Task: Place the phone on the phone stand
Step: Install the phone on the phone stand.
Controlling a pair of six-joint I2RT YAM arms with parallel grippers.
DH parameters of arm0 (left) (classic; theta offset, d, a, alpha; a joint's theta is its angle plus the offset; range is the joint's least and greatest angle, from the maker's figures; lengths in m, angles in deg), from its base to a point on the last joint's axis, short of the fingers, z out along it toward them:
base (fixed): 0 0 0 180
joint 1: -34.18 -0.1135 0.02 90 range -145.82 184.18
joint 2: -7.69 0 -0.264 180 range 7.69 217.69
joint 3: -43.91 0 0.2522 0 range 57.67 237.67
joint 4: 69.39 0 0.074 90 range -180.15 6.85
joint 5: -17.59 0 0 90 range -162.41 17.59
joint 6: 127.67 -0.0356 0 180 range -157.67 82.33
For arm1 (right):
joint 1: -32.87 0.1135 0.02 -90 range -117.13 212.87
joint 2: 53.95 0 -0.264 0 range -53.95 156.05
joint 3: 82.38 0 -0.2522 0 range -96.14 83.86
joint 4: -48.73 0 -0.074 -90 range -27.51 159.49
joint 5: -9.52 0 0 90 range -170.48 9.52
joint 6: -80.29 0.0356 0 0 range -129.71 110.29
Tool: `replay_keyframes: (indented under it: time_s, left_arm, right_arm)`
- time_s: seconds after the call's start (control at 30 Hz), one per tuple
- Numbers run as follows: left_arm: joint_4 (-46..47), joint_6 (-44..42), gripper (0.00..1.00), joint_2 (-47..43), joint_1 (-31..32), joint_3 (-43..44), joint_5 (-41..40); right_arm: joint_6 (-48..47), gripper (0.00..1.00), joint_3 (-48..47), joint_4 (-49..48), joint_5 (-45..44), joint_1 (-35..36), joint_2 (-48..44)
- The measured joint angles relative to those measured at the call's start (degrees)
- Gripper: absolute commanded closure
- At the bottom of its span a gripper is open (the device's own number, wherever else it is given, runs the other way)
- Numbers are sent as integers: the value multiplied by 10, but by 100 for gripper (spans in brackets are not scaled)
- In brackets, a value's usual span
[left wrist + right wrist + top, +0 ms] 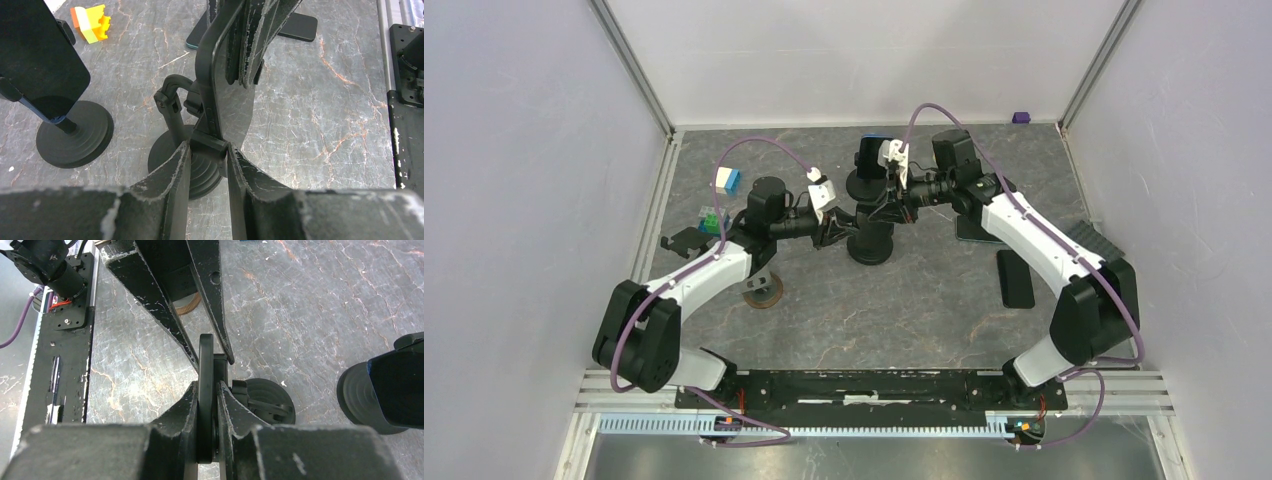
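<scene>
Got the left gripper (209,150) pinched tight on the bottom bracket of the phone stand (174,115), low centre in its wrist view. Same deal with the right gripper (207,386), squeezed onto the phone (205,352), edge-on and upright against the stand's back plate, mid-frame. Meeting nose to nose mid top view. Further out, seeing a second stand (75,140) carrying a blue-edged phone (35,50) at left, a yellow-orange block (92,25) upper left, another phone (299,26) flat on the marbled table (320,130) up top.

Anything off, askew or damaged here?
Nothing spilled or toppled. Only wear: fingers of the left gripper, on the black stand's clamp, and right gripper, on the thin black phone, are scuffed white along their edges.
</scene>
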Motion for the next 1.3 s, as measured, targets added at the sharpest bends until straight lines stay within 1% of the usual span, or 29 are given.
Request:
replay_keyframes:
  time_s: [0.43, 0.7, 0.97, 1.03, 1.17, 1.23, 1.3]
  left_arm:
    - [-35, 1, 98, -2, 5, 12, -20]
    - [-47, 1, 98, -7, 4, 13, -33]
    - [-55, 1, 98, -9, 5, 13, -41]
    - [-55, 2, 98, -9, 5, 13, -41]
    - [-54, 10, 98, -9, 5, 14, -42]
    - [-55, 20, 98, -9, 5, 14, -43]
    - [-59, 28, 98, -8, 5, 14, -47]
  right_arm:
    - [23, 100, 90, -112, 2, -2, -45]
    - [37, 100, 116, -167, 11, -2, -46]
    - [42, 100, 123, -182, 12, -3, -46]
    - [41, 95, 118, -174, 11, -3, -45]
    - [39, 74, 100, -144, 3, -2, -42]
    - [39, 69, 88, -127, -1, -2, -37]
    - [40, 59, 71, -110, -4, -2, -32]
